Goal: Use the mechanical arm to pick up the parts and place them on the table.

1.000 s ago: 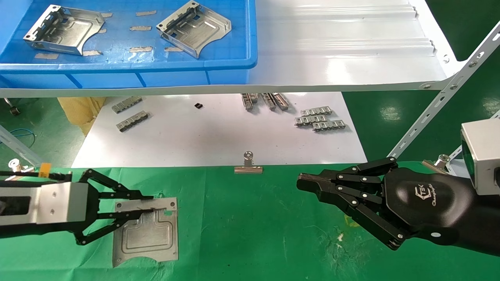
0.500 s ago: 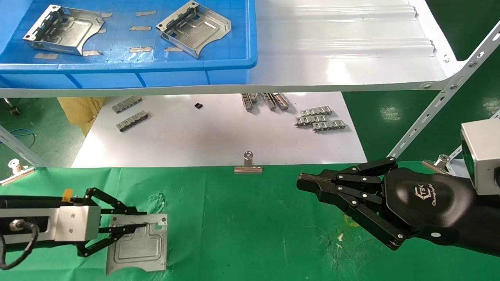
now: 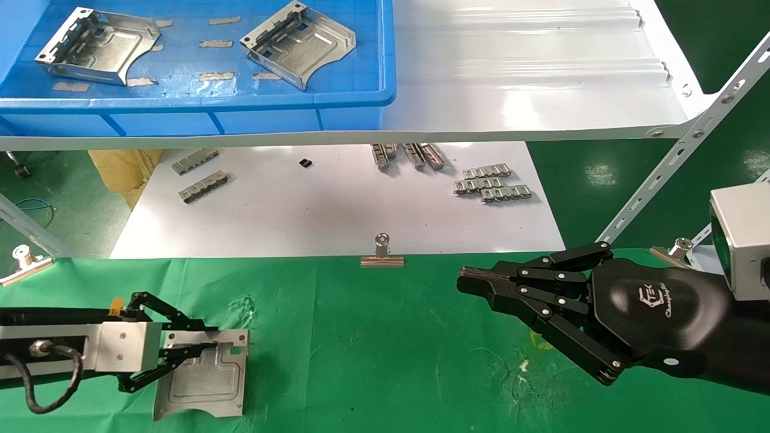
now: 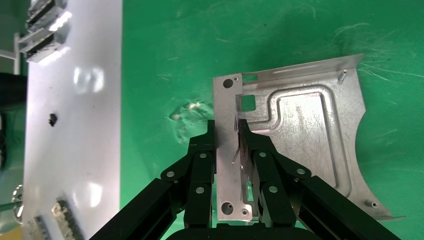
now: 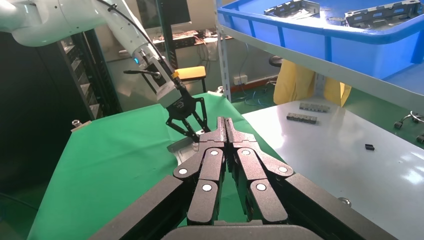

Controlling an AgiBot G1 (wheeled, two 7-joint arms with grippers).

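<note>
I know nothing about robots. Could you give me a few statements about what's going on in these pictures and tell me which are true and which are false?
1. The left claw grips a silver part by its folded edge. True.
2. That part is over the white sheet. False: it is over the green table.
3. Two more parts sit in the blue bin. True.
4. The right claw holds a binder clip. False: it is shut on nothing; the binder clip sits at the cloth's edge.

The head camera looked down from above; both wrist cameras sat close, sharing the table (image 3: 385,337) at 6 o'clock.
</note>
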